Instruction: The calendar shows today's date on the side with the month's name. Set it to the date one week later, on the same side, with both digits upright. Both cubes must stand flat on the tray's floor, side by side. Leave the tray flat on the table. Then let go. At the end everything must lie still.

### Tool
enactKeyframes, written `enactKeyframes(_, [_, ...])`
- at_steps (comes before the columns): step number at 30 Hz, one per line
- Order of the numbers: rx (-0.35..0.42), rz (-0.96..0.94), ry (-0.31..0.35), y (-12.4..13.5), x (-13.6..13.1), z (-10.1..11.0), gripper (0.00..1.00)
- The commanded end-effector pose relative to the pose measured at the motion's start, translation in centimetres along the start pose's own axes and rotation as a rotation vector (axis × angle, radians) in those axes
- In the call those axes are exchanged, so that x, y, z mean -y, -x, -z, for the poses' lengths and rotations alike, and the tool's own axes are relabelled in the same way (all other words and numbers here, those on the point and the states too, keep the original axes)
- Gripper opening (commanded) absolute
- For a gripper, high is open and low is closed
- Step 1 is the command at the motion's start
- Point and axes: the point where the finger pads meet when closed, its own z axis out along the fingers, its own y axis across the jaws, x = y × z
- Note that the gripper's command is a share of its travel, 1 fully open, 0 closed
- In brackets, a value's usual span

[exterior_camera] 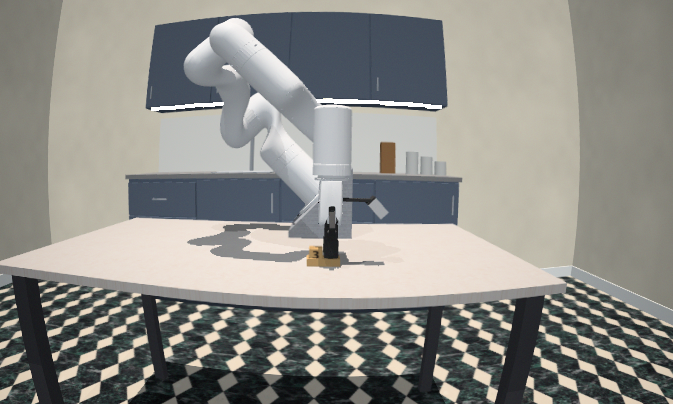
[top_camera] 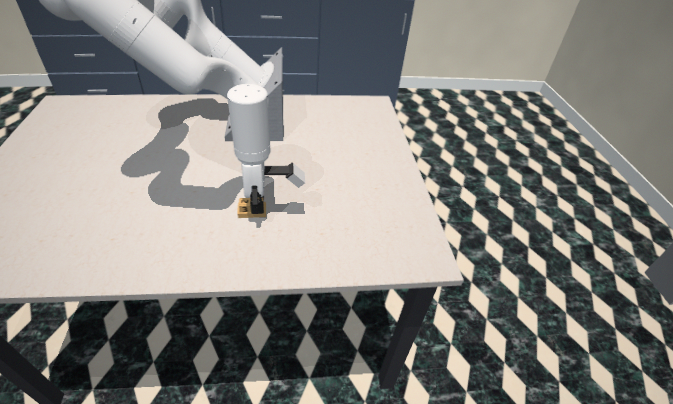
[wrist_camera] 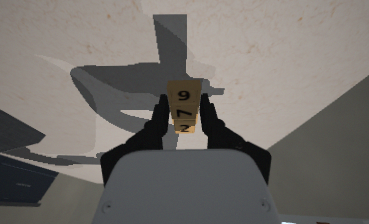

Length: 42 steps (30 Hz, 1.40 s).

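Note:
The small orange tray is on the table. The left cube stands in it and shows a 3 to the front in the exterior view. My gripper points straight down, low over the tray's right half. It is part open, with one finger in front of and one behind the right cube. No gaps show between the fingers and the cube in the wrist view. That view shows 9, 7 and 2 in a row. The front finger hides the right cube's front digit.
The pale table bears the tray. The arm's grey base plate stands behind it. The wrist camera sticks out to the right of the gripper. Dark blue cabinets line the back wall.

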Motion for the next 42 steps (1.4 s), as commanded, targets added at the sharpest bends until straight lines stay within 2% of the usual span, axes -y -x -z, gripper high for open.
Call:
enactKeyframes(1, [0.000, 0.000, 0.001, -0.01, -0.07, 0.07, 0.47])
enactKeyframes(10, [0.000, 0.000, 0.001, -0.01, -0.07, 0.07, 0.47])
enactKeyframes(11, [0.000, 0.000, 0.001, -0.01, -0.07, 0.07, 0.27])
enactKeyframes(42, [0.000, 0.000, 0.001, -0.01, -0.07, 0.07, 0.27])
